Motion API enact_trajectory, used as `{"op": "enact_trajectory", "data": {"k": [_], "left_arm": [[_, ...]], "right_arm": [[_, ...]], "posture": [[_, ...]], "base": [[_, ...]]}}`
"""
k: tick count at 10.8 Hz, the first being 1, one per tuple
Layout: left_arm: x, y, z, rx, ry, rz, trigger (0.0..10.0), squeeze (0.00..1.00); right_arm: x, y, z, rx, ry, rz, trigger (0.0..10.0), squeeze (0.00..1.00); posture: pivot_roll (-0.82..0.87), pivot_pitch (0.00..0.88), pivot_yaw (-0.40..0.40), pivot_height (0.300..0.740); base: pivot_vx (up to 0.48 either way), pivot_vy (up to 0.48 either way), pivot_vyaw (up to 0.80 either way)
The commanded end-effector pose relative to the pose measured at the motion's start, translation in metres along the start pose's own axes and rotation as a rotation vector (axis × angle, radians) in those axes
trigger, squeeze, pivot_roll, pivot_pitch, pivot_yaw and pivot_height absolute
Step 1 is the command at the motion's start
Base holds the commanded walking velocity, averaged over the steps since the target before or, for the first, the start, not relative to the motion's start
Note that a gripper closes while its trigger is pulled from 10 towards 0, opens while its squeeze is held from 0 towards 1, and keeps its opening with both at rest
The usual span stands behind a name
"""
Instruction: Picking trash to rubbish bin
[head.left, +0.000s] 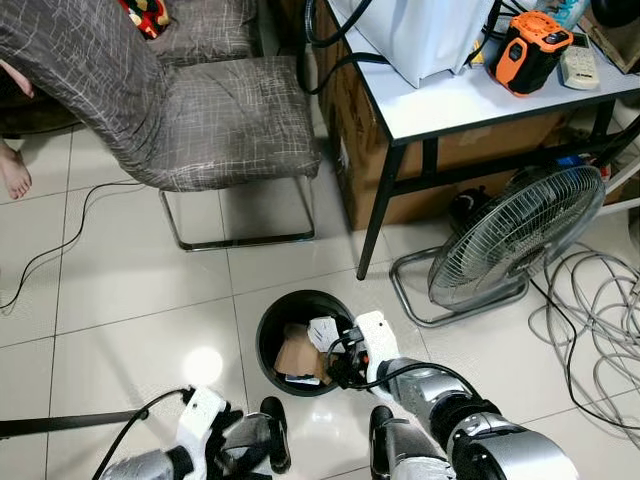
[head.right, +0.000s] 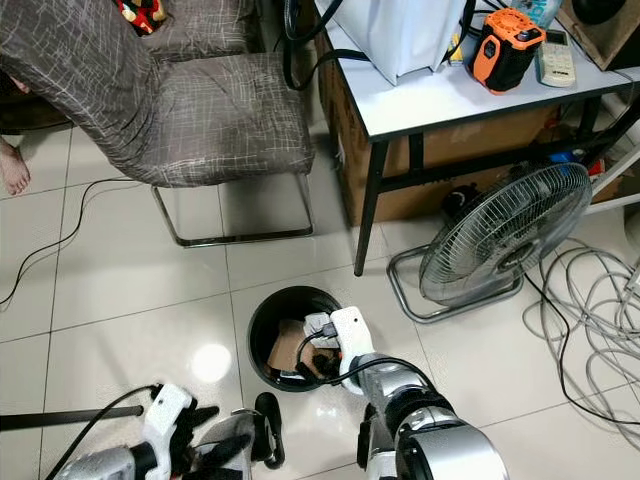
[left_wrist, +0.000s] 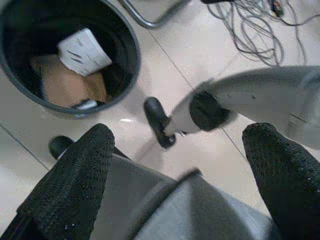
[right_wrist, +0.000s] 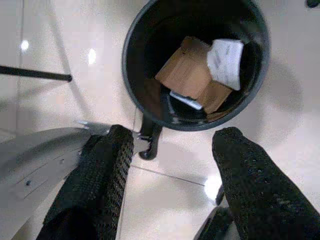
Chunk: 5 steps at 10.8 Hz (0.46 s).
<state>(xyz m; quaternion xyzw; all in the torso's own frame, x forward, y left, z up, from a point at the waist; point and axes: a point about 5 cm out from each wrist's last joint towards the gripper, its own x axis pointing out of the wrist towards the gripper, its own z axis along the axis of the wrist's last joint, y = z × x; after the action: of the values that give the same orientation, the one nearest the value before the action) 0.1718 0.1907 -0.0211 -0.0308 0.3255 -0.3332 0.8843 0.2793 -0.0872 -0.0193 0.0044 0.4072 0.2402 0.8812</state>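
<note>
The black round rubbish bin (head.left: 268, 345) stands on the tiled floor just in front of me. A brown piece of cardboard (right_wrist: 187, 75) and a crumpled white paper (right_wrist: 226, 60) lie inside it. My right gripper (head.left: 338, 362) hangs over the bin's right rim. It is open, and in the right wrist view nothing sits between its fingers (right_wrist: 107, 170). My left gripper (head.right: 205, 435) is low at the left, short of the bin. It is open too, its fingers (left_wrist: 80, 170) wide apart and empty.
Beyond the bin are a grey covered chair (head.left: 215, 115) with metal legs, a white table (head.left: 470, 100) with a cardboard box under it, and a floor fan (head.left: 515, 235). Loose cables (head.left: 600, 310) lie at the right. A thin black pole (head.left: 60, 423) lies at the left. A person's foot (head.left: 14, 172) is at far left.
</note>
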Motion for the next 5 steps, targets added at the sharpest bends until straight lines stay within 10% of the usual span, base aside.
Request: {"op": "enact_trajectory", "data": {"k": [1, 2, 3, 5], "left_arm": [[-0.002, 0.005, -0.009, -0.021, 0.023, 0.061, 10.0, 0.37], [0.001, 0.01, -0.006, -0.022, 0.013, 0.096, 10.0, 0.36], [0.005, 0.018, 0.006, -0.024, -0.02, 0.142, 10.0, 0.0], [0.013, 0.022, 0.026, -0.022, -0.09, 0.191, 10.0, 0.0]], "right_arm": [[-0.001, -0.003, -0.006, 0.023, 0.007, -0.015, 10.0, 1.0], [-0.002, -0.006, -0.004, 0.025, -0.003, -0.021, 10.0, 1.0], [-0.004, -0.011, 0.003, 0.026, -0.038, -0.04, 10.0, 1.0], [-0.007, -0.018, 0.014, -0.029, -0.091, -0.06, 10.0, 1.0]], "posture": [[0.0, 0.268, 0.01, 0.74], [0.0, 0.25, 0.007, 0.74], [-0.01, 0.231, 0.005, 0.74], [-0.02, 0.193, 0.003, 0.74]], "base": [[0.0, 0.0, 0.0], [0.0, 0.0, 0.0], [0.0, 0.0, 0.0], [0.0, 0.0, 0.0]]}}
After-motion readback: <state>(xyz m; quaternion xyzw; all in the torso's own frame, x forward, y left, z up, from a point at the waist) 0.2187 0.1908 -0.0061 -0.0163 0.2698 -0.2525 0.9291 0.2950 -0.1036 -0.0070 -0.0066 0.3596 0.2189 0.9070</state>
